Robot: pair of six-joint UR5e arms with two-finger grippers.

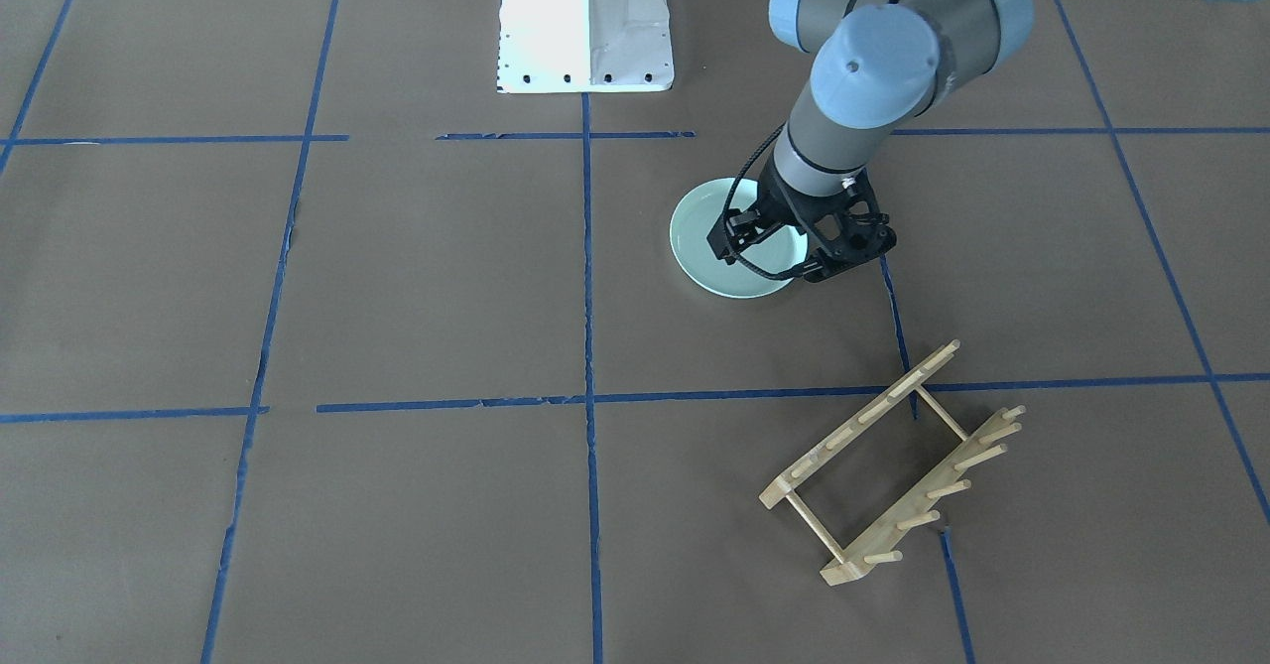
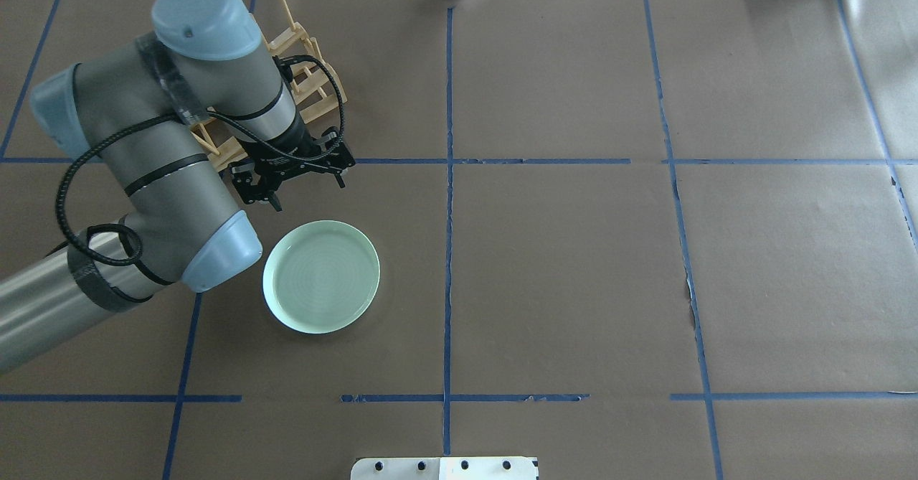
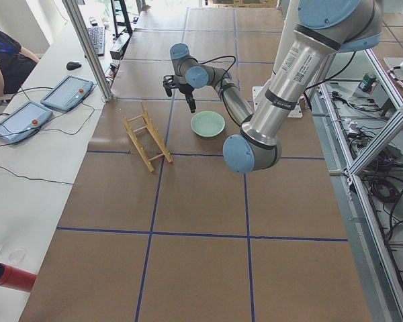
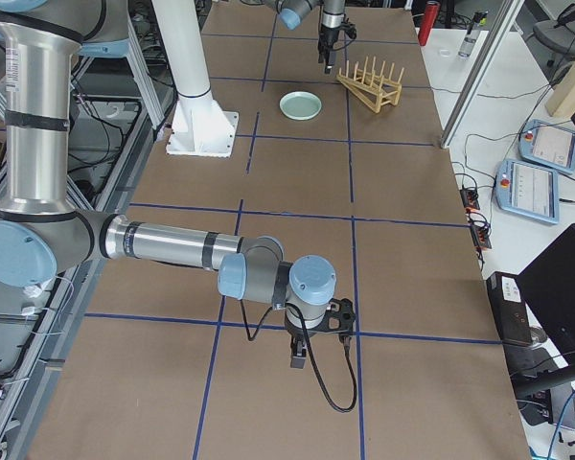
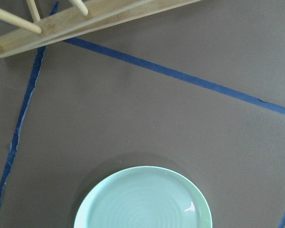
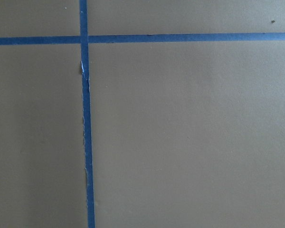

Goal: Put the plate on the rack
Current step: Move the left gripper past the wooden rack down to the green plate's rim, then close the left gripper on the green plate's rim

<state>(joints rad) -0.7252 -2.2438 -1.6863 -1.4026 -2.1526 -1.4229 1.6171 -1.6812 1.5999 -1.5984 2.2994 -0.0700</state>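
The pale mint-green plate [image 2: 320,276] lies flat on the brown table; it also shows in the front view [image 1: 709,237] and at the bottom of the left wrist view [image 5: 142,202]. The wooden rack [image 1: 893,465] stands beyond it, partly hidden by the left arm in the overhead view [image 2: 315,96]; one of its rails crosses the top of the left wrist view [image 5: 85,19]. My left gripper [image 2: 295,182] is open and empty, and hovers above the table between plate and rack. My right gripper [image 4: 316,340] shows only in the exterior right view, high over bare table. It is open.
Blue tape lines [image 2: 448,179] divide the brown table into squares. The robot's white base [image 1: 585,24] stands at the table's edge. Tablets and cables [image 3: 47,107] lie on a side bench past the rack.
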